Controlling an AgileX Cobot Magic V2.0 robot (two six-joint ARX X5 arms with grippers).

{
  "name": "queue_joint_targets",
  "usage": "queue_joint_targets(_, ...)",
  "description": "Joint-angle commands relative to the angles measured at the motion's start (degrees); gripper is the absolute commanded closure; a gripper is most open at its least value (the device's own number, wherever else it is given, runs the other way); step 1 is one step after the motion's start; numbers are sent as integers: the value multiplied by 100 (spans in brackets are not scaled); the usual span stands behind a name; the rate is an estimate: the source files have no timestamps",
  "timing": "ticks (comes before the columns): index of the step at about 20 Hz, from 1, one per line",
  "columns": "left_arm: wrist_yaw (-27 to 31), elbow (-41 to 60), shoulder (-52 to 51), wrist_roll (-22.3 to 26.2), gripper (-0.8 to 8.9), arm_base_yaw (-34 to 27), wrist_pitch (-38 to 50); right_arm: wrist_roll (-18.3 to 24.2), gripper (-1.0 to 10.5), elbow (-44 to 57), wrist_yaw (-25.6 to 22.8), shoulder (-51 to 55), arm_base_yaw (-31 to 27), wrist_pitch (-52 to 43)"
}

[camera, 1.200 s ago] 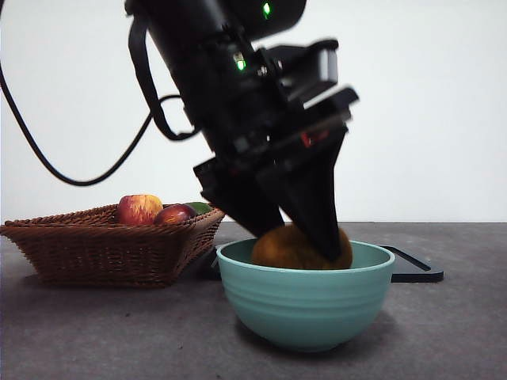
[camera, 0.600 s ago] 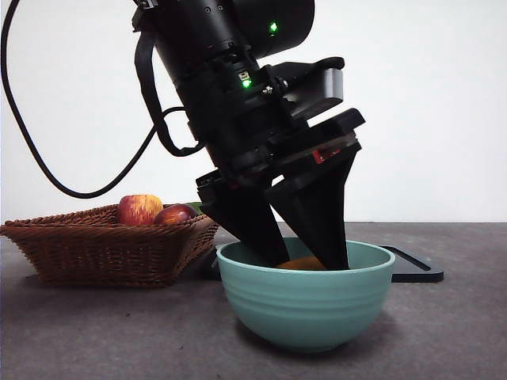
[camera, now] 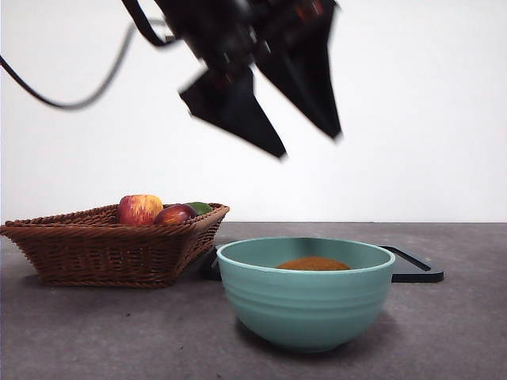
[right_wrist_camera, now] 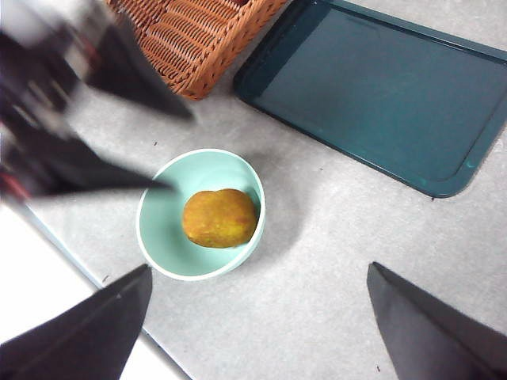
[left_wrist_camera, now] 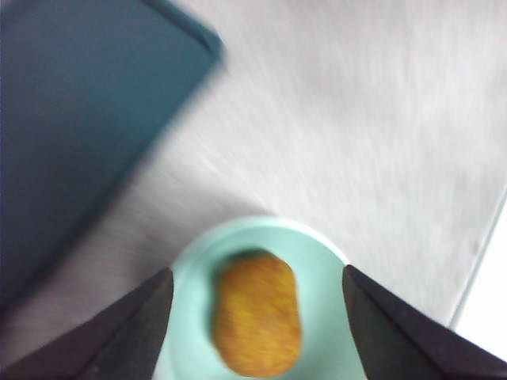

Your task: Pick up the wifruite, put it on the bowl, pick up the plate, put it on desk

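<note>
One wifruite (right_wrist_camera: 219, 218) lies inside the bowl (right_wrist_camera: 158, 237), free of both end effectors.

Left end effector (camera: 309, 142) hangs well above the bowl (camera: 306, 305) with its jaws spread wide and nothing between them; in its own wrist view the wifruite (left_wrist_camera: 257, 313) sits in the bowl (left_wrist_camera: 190, 269) below, between the parted jaws. Right end effector (right_wrist_camera: 253, 317) is high over the table (right_wrist_camera: 333, 261), jaws also wide apart and empty. Only the top of the wifruite (camera: 313, 264) shows over the rim in the front view. Wicker basket (camera: 103, 249) with a red-yellow apple (camera: 139, 209) stands beside the bowl. Dark teal tray (right_wrist_camera: 380, 87) lies flat on the table, near the basket (right_wrist_camera: 190, 39).
</note>
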State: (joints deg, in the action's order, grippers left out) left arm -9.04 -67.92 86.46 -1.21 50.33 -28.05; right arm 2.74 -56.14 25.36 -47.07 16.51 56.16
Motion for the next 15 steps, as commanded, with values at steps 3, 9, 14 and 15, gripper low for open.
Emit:
queue_joint_targets(3, 2, -120, -658, -234, 469, -551, -221, -39, 513, -105, 13, -42, 28, -39)
queue_joint_targets(9, -525, 105, -1622, -295, 469, -1672, -581, -39, 513, -103, 13, -42, 28, -39)
queue_joint_targets(14, -1069, 1027, -2597, -297, 469, -2155, -715, -39, 513, -103, 11, -44, 28, -39)
queue_joint_targets(15, -1187, 1248, -2811, -319, 469, -2179, -758, -39, 513, -103, 11, -44, 28, -39)
